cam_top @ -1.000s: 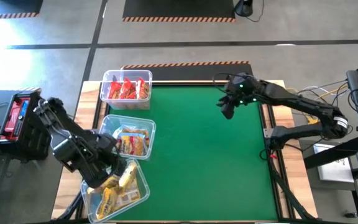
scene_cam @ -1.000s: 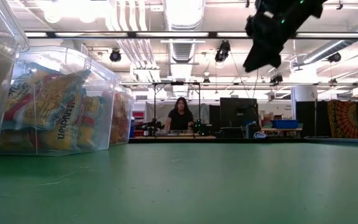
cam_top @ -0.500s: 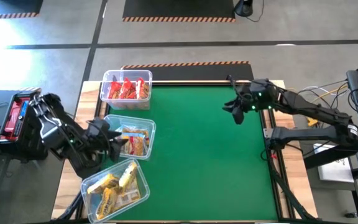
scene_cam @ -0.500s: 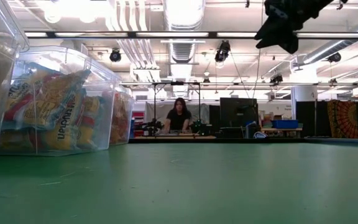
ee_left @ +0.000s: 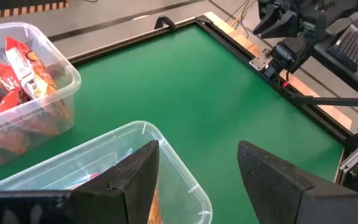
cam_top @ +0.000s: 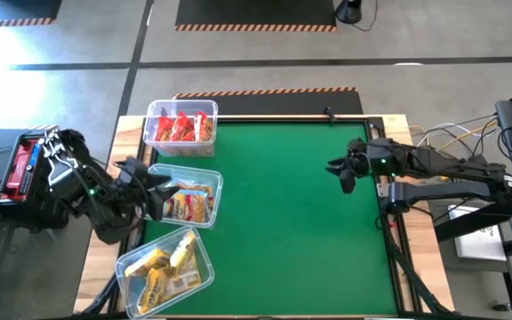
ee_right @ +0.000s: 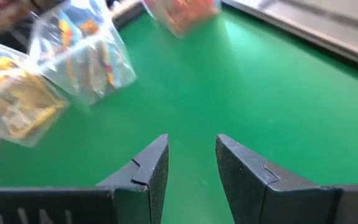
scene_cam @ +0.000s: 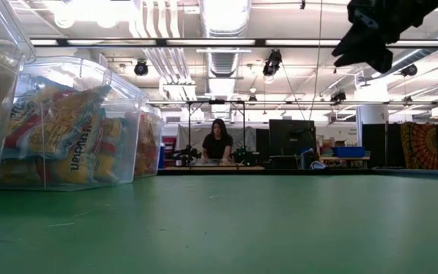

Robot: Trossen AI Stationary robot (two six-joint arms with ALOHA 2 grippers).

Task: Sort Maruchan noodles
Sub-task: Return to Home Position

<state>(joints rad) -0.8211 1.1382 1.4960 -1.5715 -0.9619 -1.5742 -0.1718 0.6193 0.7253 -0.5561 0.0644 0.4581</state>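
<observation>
Three bins (cam_top: 219,182) on the bench's (cam_top: 292,222) left edge hold the Maruchan noodles (cam_top: 181,126) — my left pincer (ee_left: 199,149), spread, empty, hovers well above the middle bin, clear of its rim; right pincer (ee_right: 191,142), parted, hangs near the right edge.

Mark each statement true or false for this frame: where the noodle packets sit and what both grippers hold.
1. The red glossy noodle packets lie in the clear plastic bin at the high view's top. True.
2. The yellow noodle packets lie loose on the green mat. False: they are inside the bottom clear bin.
3. The right gripper holds a packet. False: it is open and empty.
4. The left gripper is open. True.
</observation>
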